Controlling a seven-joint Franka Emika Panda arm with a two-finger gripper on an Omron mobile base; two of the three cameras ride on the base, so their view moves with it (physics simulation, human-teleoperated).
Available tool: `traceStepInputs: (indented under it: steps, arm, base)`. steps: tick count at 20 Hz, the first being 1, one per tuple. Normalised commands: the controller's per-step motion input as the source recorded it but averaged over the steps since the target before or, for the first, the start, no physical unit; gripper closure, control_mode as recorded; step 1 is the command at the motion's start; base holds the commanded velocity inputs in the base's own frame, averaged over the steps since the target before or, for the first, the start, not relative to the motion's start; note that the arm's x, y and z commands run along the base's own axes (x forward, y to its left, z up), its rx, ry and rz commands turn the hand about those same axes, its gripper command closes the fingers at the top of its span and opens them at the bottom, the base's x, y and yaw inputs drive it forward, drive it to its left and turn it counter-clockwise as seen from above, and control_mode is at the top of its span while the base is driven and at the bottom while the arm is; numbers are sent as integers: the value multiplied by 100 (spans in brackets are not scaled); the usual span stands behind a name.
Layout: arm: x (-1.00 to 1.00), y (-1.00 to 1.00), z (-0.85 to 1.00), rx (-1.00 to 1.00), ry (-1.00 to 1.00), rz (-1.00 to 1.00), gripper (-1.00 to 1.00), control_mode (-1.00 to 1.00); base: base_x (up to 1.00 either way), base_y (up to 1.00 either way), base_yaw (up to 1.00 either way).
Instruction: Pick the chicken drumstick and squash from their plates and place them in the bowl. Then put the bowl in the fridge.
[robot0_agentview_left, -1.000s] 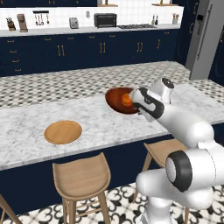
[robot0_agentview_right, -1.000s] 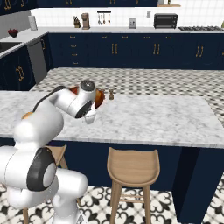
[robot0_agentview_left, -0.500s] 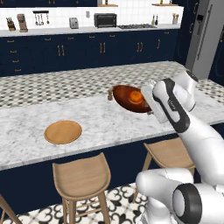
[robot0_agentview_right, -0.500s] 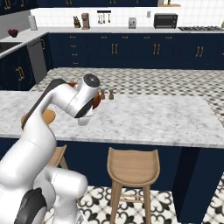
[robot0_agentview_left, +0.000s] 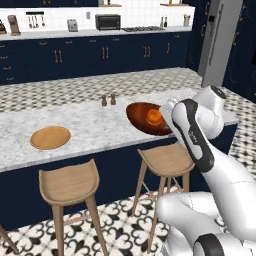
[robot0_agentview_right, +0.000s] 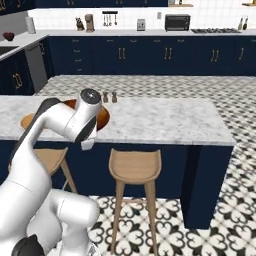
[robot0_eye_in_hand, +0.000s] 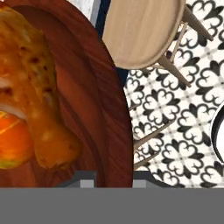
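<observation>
1. The glossy dark reddish-brown bowl (robot0_agentview_left: 145, 119) hangs tilted above the marble counter's (robot0_agentview_left: 95, 131) front edge.
2. The two-finger claw (robot0_eye_in_hand: 113, 180) is clamped tight on the bowl's rim.
3. Inside, the orange-brown chicken drumstick (robot0_eye_in_hand: 37, 105) lies against the round orange-red squash (robot0_agentview_left: 153, 116), just beyond the claw.

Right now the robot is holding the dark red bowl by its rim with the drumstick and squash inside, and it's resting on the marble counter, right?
Not quite: the bowl, gripped at its rim with the drumstick and squash inside, is lifted off the counter. The hand view shows stool and floor below its edge.
</observation>
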Motion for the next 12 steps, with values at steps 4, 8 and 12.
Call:
traceStepInputs:
  steps: [4, 8, 12]
  arm:
    - [0, 0, 0, 0, 0, 0, 100, 100]
    - [0, 0, 0, 0, 0, 0, 100, 100]
    - [0, 0, 0, 0, 0, 0, 100, 100]
  base:
    - [-10, -100, -6]
    - [0, -100, -10]
    - [5, -100, -11]
